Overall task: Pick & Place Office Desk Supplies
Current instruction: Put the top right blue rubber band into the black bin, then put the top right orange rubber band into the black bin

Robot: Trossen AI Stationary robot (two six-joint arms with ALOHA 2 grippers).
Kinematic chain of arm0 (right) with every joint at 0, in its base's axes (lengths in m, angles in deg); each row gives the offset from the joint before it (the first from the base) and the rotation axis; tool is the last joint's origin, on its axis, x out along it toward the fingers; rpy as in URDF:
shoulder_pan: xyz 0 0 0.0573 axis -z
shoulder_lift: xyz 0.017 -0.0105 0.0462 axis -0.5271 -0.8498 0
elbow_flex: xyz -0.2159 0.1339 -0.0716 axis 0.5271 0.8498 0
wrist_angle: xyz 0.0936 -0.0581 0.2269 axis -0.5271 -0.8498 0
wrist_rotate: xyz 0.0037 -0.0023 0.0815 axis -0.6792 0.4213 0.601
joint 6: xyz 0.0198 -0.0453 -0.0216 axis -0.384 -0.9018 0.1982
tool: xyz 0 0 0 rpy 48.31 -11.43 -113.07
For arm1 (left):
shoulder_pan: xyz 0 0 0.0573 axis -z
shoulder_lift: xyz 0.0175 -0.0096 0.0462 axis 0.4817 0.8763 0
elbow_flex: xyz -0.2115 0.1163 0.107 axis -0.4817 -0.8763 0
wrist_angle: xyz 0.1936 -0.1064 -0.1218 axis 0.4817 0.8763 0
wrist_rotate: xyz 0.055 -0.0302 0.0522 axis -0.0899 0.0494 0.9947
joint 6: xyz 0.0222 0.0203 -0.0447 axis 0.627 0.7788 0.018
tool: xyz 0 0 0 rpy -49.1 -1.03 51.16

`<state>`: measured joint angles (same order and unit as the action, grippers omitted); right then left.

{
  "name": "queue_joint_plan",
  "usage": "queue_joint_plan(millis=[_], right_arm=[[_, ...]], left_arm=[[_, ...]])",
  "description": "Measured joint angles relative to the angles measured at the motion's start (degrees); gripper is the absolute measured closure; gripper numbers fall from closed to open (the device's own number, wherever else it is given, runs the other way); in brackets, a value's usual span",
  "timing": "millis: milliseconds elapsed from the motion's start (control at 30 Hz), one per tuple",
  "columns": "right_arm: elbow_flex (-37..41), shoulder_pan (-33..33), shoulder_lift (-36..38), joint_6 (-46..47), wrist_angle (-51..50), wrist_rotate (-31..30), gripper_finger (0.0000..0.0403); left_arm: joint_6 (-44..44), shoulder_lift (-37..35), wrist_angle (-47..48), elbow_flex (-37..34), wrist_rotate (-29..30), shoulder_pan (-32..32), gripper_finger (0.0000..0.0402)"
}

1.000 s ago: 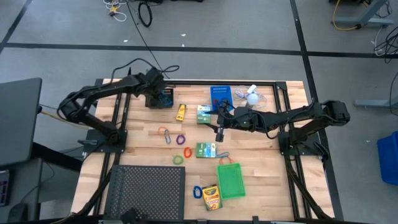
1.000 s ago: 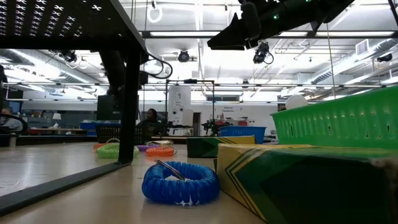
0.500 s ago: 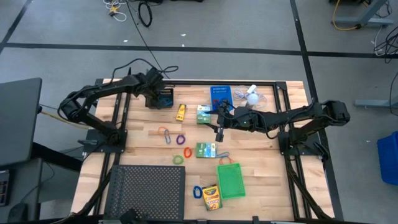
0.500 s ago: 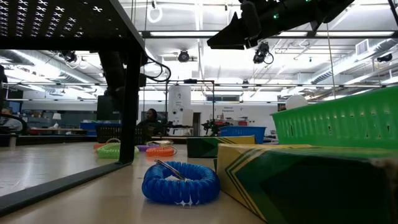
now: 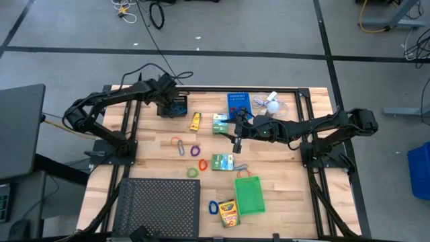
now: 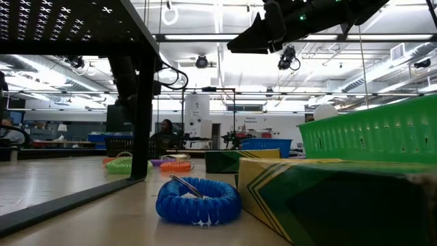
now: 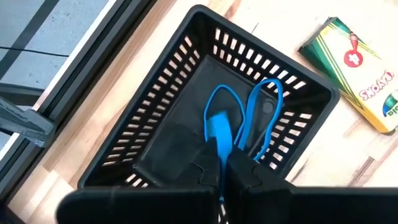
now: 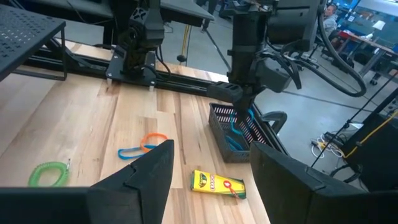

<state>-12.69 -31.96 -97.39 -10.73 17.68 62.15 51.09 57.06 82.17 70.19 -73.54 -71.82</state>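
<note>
Rubber-band loop (image 7: 219, 127) inside bin (image 7: 155, 106)

— What sort of place is this?
— A robotics lab: a wooden desk (image 5: 154, 151) on a black metal frame, grey floor with loose cables (image 5: 156, 13), exposed ceiling ducts and lamps (image 6: 201, 62), other workstations and a seated person (image 6: 166, 127) behind.

Left end effector (image 7: 222, 163) pinched closed, right end effector (image 8: 211, 167) spread wide.

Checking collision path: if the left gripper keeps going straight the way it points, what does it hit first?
Likely the floor of the black bin: the left gripper, shut on the blue band, points down into it.
</note>
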Motion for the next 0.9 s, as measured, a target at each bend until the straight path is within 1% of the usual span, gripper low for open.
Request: queue_joint_plan(millis=[133,300,533,700,733,800,900], right_arm=[[0.0,0.0,0.0,0.14,0.0,0.0,0.0183],[0.0,0.0,0.0,0.17,-0.02,0.0,0.0183],[0.0,-0.02,-0.02,0.18,-0.02,0.01,0.0183],[0.0,-0.02,-0.02,0.46,-0.06,0.02,0.0183],[0.0,-0.04,0.0,0.65,-0.08,0.13,0.0183],[0.0,-0.04,-0.02,1.03,-0.28,0.62,0.0183],[0.0,-0.02,0.0,1.7,-1.78,2.03,0.0183]], left_arm=[[-0.51,0.0,-0.64,0.0,0.55,0.0,0.0385],[-2.46,-0.02,-0.94,1.19,1.22,-0.22,0.0353],[-2.39,-0.02,-0.77,2.77,1.14,-0.14,0.0286],[-2.27,-0.07,-0.59,3.1,1.0,0.34,0.0227],[-2.2,-0.18,-0.59,3.09,0.1,0.47,0.0215],[-1.4,-0.85,-0.67,3.08,-4.4,0.66,0.0194],[0.54,-2.15,-1.43,3.08,-15.13,1.18,0.0172]])
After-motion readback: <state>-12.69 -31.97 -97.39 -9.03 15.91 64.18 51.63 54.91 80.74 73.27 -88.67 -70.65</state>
